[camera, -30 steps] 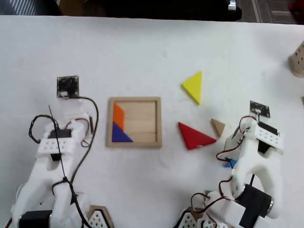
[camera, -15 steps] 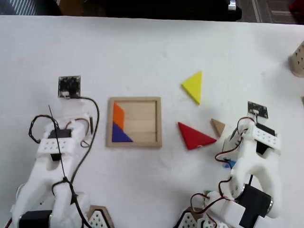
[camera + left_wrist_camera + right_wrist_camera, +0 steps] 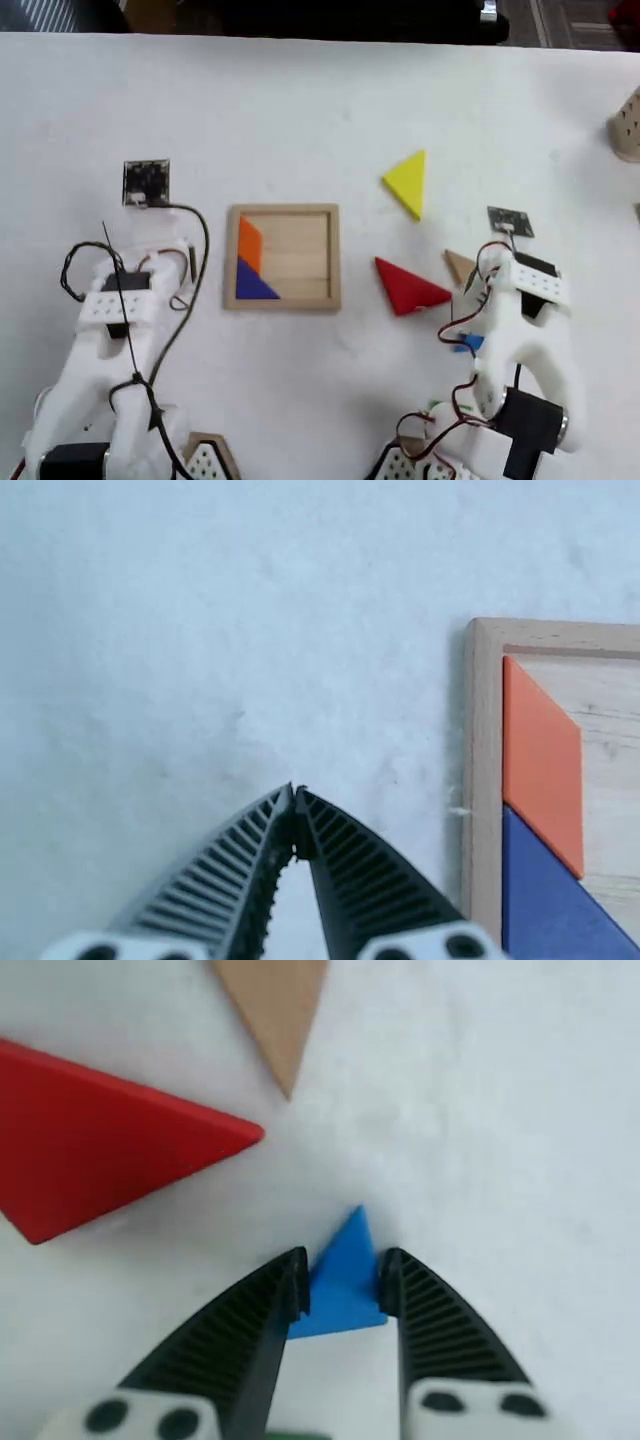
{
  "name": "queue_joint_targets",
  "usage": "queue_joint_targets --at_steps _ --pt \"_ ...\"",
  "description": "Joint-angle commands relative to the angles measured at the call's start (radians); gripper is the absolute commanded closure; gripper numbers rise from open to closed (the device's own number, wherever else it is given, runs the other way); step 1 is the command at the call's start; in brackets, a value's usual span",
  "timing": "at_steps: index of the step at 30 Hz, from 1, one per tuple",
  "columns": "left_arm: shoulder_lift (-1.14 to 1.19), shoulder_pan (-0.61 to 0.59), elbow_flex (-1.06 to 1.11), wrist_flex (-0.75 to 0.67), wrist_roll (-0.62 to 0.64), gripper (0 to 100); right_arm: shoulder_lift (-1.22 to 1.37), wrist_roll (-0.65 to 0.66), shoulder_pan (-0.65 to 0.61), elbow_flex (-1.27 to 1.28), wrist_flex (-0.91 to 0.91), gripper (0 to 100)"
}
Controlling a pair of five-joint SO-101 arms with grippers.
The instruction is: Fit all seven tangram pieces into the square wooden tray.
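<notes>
The square wooden tray lies mid-table with an orange piece and a dark blue triangle against its left wall. Both pieces and the tray's rim also appear in the left wrist view. My left gripper is shut and empty, over bare table just left of the tray. To the right lie a yellow triangle, a red triangle and a small tan triangle. My right gripper is shut on a small light blue triangle, close to the red triangle and the tan triangle.
The left arm stands left of the tray, and the right arm is at the right front. A green bit lies by the right arm's base. A perforated wooden object sits at the right edge. The white table's far half is open.
The right arm has shifted left toward the red triangle, and the light blue triangle has moved left with it. The left arm and the tray pieces have not moved.
</notes>
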Motion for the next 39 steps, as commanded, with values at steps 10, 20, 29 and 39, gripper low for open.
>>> queue_joint_targets --at_steps 10,20,29,39 --pt "-0.036 0.01 -0.008 -0.021 -0.011 97 0.001 0.094 -0.101 -0.153 -0.004 88.3" --pt "-0.036 0.01 -0.008 -0.025 -0.011 97 -0.097 -0.078 -0.001 -0.049 0.07 87.8" --pt "-0.035 0.01 -0.008 -0.026 -0.011 97 -0.409 -0.155 -0.025 0.23 -0.082 76.5" --pt "-0.033 0.012 -0.008 -0.026 -0.012 97 -0.054 -0.196 -0.01 0.048 -0.016 76.5"
